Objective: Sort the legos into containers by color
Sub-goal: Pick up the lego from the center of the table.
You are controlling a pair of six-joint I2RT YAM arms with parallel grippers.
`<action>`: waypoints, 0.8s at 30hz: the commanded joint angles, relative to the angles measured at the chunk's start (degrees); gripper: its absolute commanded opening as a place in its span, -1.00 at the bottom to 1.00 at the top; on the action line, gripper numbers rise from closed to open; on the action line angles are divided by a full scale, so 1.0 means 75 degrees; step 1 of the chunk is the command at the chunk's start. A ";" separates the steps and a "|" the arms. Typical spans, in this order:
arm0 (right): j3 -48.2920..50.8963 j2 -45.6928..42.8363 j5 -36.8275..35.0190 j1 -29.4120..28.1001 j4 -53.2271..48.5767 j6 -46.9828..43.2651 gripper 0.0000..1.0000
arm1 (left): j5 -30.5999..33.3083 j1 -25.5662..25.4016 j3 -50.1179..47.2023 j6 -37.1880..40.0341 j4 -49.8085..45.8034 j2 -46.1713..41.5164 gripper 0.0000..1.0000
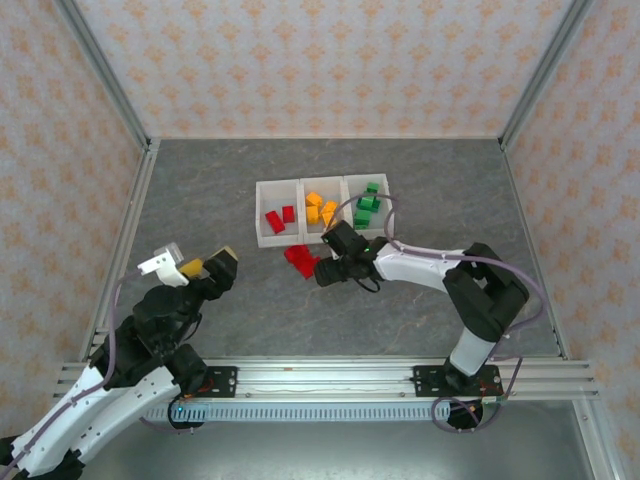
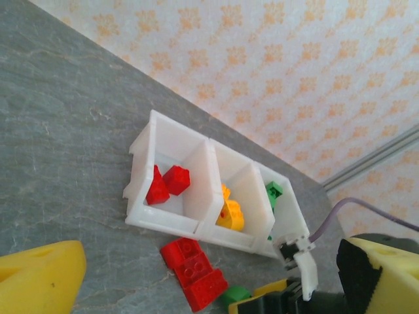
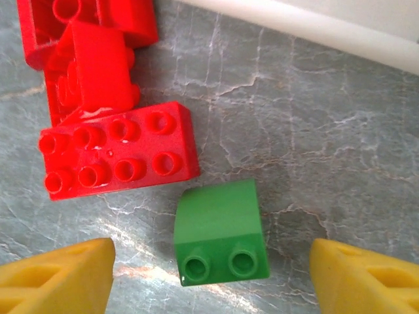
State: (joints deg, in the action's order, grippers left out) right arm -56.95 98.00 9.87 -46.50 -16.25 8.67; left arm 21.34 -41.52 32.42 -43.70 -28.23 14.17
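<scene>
— Right claw (image 3: 209, 265), how does it stand?
— Its two yellow fingers (image 3: 59, 278) are spread and nothing is pinched. The green brick (image 3: 219, 232) lies on the grey table (image 3: 314, 157) between them, and both fingers are apart from it.
— How does this brick look?
— It is small and glossy. One half is a smooth curved slope, and the other half carries two round studs.
— What is around it?
— A flat red brick (image 3: 118, 157) with eight studs lies just beside its upper left corner; I cannot tell if they touch. A red pile (image 3: 91, 59) of more bricks sits behind that one. The white tray (image 3: 327, 33) passes further away, apart from the green brick. Seen from above, its left compartment holds sorted red bricks (image 1: 280, 218), the middle one orange-yellow bricks (image 1: 320, 210), and the right one sorted green bricks (image 1: 367, 200).
— Is something in the way?
— The flat red brick is the nearest thing, but it lies beyond the fingers, not between them.
— Which way does the green brick point?
— Its long axis runs across the line between the fingers. The studded end is toward the claw and the curved end is toward the tray.
— And the left claw (image 1: 203, 263)?
— It is spread wide and empty, well apart from the bricks, at the left side of the table.
</scene>
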 commanded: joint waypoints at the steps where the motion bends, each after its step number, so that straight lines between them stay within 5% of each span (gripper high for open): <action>1: -0.0352 0.0298 -0.0668 -0.0214 -0.0540 -0.0219 0.43 | 0.0352 0.0060 -0.0053 -0.0012 -0.0267 -0.0161 0.99; 16: -0.1000 0.0901 -0.1459 -0.0373 -0.1026 -0.0201 -0.32 | 0.0702 0.0066 0.0713 0.0980 -0.0623 0.0482 0.99; 24: -0.1574 0.0479 -0.1457 -0.0469 -0.1661 0.0063 -0.51 | 0.0433 0.0062 0.0619 0.1104 -0.0458 0.0976 0.99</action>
State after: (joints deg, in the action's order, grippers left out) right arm -66.32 104.33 0.91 -49.39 -25.65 7.92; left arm 24.47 -41.52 36.34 -37.21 -30.70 20.29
